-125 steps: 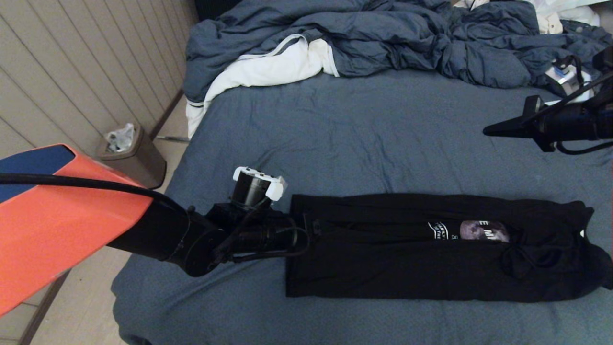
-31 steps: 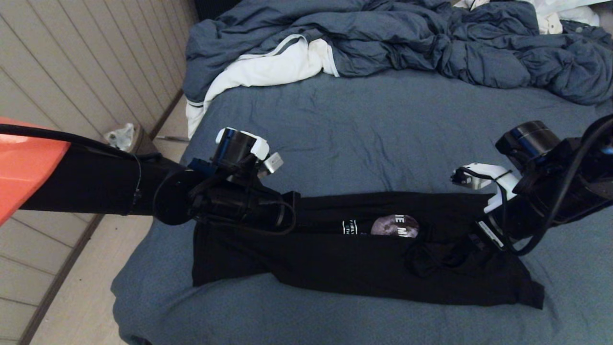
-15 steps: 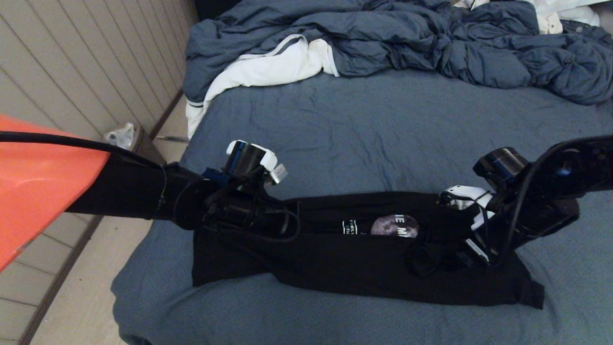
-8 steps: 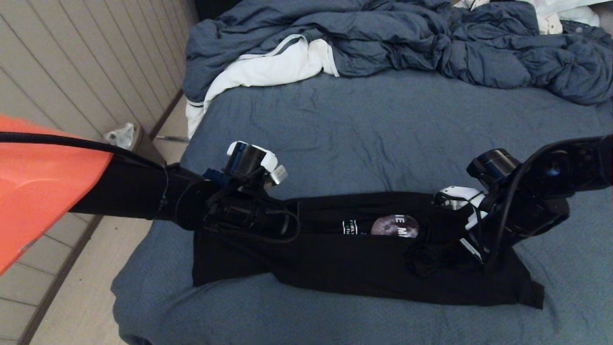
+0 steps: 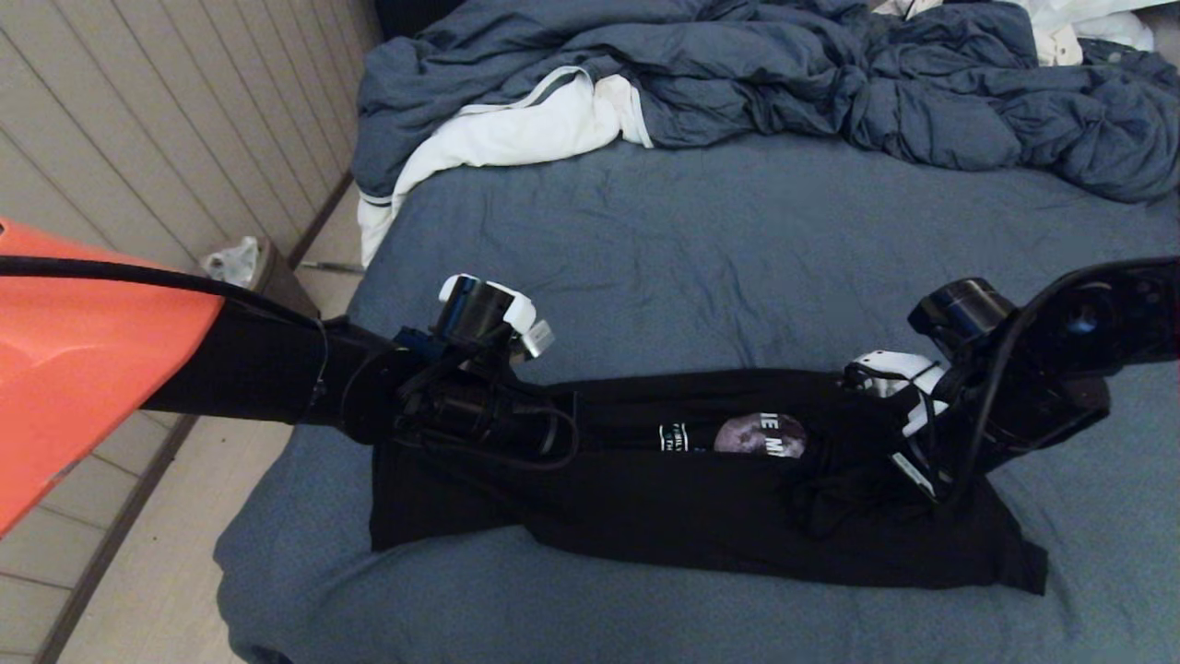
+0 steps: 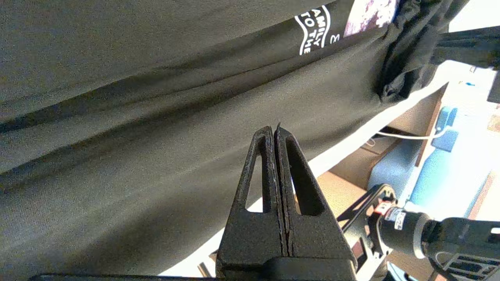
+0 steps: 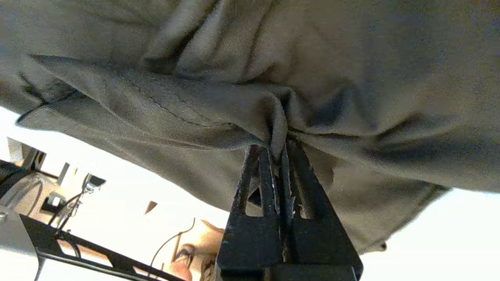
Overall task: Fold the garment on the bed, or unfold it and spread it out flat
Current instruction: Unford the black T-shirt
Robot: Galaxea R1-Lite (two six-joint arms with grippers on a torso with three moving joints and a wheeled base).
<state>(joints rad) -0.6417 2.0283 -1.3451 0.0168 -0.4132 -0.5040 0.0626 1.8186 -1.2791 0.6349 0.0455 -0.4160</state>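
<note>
T-shirt [image 5: 701, 480] lies as a long narrow band near the bed's [image 5: 701, 258] front edge. Left gripper [image 6: 276, 130] is shut empty and right gripper [image 7: 277, 150] pinches its cloth; further folding or spreading remains.

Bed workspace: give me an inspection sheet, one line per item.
Surface: bed, blue-grey sheet, lightly creased.
Job's things: black T-shirt folded into a long strip near the front edge, moon print showing.
Clutter: rumpled duvet and white cloth at the far end.
Grippers: left tool shut at the shirt's left end; right tool shut on bunched shirt fabric.
Cables: black leads along both arms.
Surroundings: panelled wall, bin on the floor.
</note>
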